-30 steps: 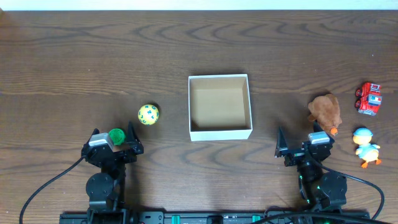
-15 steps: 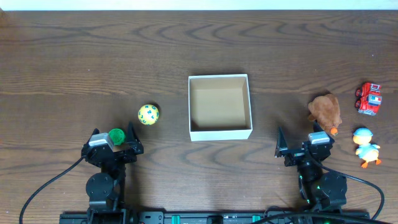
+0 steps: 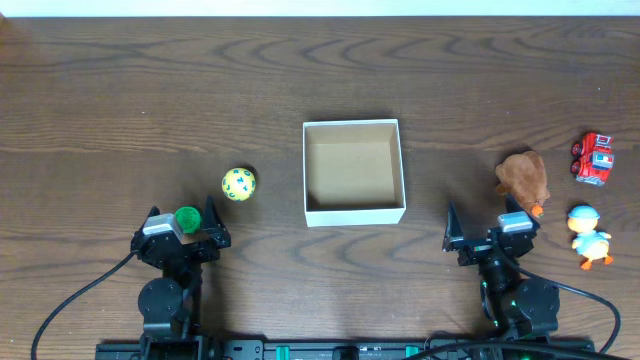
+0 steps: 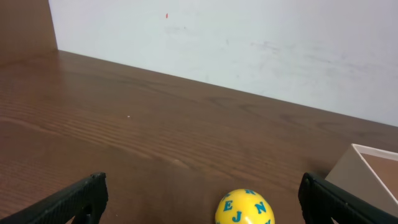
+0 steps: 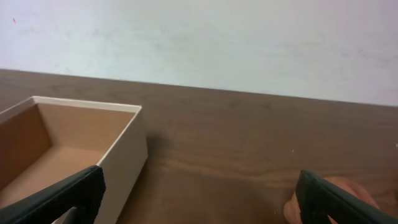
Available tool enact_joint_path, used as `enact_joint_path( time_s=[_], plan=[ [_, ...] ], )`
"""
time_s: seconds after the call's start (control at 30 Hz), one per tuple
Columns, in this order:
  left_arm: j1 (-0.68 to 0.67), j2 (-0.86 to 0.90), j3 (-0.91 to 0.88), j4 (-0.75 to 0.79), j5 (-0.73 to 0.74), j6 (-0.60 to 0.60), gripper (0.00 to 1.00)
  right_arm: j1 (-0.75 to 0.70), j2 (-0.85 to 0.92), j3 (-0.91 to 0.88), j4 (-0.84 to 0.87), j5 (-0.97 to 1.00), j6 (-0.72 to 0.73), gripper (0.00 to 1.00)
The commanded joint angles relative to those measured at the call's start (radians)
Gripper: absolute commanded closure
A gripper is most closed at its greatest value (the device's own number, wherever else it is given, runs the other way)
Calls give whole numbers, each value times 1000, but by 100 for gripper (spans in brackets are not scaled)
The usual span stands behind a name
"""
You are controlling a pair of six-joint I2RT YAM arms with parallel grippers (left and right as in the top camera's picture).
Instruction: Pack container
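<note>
Fingers (image 4: 68, 200) of left gripper (image 3: 182, 212) spread wide, gripping nothing. Right gripper (image 3: 481, 222) the same, its fingers (image 5: 62, 196) apart and empty. Both arms are held raised at the near table edge.

Container (image 3: 354, 213) is mid-table between the arms, upright and empty. Yellow ball (image 3: 238, 184) lies left of it, just ahead of left gripper. A green ball (image 3: 187, 217) shows between the left fingers from above, not touching. Brown plush (image 3: 523, 177), red truck (image 3: 593, 158) and duck (image 3: 585, 235) lie on the right.

Step looks like the very start: nothing packed, first pick pending. Next move likely needs one arm to reach forward, straddle its nearest toy, close, and lift it over the rim. Balls may roll.
</note>
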Motion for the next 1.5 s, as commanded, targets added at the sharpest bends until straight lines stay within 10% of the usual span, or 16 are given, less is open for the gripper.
enact_joint_path(
  time_s=[0.0,0.77,1.47],
  plan=[
    [5,-5,-20,-37,-1,9,2,-18,-5,-2,-21,-4,14,1],
    [5,87,33,-45,68,-187,2,-19,207,66,-89,14,191,1],
    [5,690,750,-581,109,22,2,-327,996,928,-572,-102,14,1]
  ],
)
